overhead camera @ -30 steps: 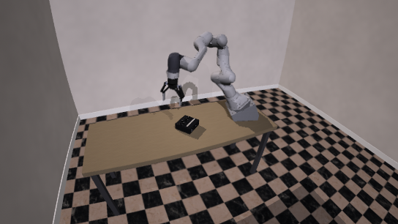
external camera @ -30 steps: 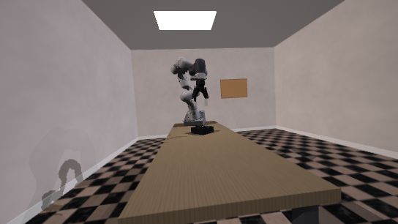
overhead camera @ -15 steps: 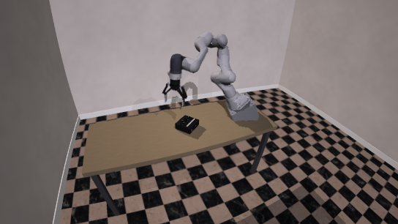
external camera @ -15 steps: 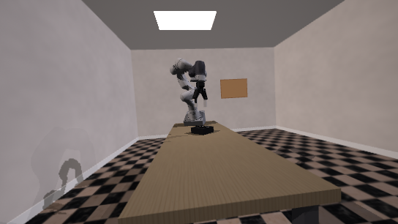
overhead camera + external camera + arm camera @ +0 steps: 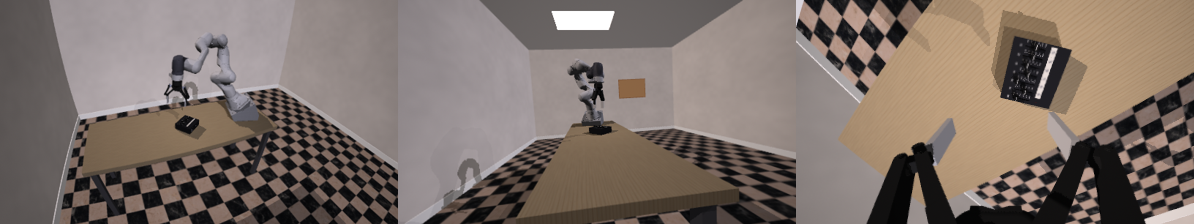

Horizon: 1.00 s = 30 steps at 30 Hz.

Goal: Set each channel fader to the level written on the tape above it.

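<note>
The lighting desk (image 5: 186, 124) (image 5: 600, 129) (image 5: 1035, 71) is a small black box standing on the wooden table (image 5: 124, 140) (image 5: 617, 165) (image 5: 946, 90). In the wrist view it shows a row of several faders and a white tape strip along one side; the writing and the cap positions are too small to read. My gripper (image 5: 176, 97) (image 5: 598, 105) (image 5: 999, 123) is open and empty. It hangs high above the table, roughly above the desk, and is well apart from the desk.
The arm's base (image 5: 244, 111) (image 5: 591, 118) stands on the right end of the table. The table's edges and the checkered floor (image 5: 293, 176) lie around it. A brown board (image 5: 631, 88) hangs on the back wall.
</note>
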Tool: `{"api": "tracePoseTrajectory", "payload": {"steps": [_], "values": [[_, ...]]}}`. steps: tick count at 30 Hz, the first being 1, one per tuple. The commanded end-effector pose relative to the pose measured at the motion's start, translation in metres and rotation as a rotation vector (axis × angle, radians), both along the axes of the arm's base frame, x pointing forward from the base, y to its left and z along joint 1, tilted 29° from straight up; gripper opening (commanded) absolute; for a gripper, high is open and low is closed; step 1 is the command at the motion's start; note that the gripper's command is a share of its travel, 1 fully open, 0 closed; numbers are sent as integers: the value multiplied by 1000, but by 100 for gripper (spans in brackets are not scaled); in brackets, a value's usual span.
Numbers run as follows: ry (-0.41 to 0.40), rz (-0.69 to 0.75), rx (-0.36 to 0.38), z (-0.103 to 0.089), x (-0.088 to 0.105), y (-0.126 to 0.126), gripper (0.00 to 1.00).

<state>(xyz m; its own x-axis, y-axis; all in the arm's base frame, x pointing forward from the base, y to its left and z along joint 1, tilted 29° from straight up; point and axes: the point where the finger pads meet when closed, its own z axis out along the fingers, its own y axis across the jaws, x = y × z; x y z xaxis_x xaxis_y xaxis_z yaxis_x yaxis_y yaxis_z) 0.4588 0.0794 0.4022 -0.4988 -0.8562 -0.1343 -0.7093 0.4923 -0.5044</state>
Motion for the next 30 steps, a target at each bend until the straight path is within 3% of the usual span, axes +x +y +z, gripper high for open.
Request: {"api": "tracePoseTrajectory", "payload": {"steps": [1,15,16,28,30], "values": [[4,53,-27,-1,0,0,100],[4,53,-27,-1,0,0,100],[25,143,-75,-17,-10,-1,100],[25,143,-75,-17,-10,-1,100],[62,301,-152,-47,-28,-2,100]]}}
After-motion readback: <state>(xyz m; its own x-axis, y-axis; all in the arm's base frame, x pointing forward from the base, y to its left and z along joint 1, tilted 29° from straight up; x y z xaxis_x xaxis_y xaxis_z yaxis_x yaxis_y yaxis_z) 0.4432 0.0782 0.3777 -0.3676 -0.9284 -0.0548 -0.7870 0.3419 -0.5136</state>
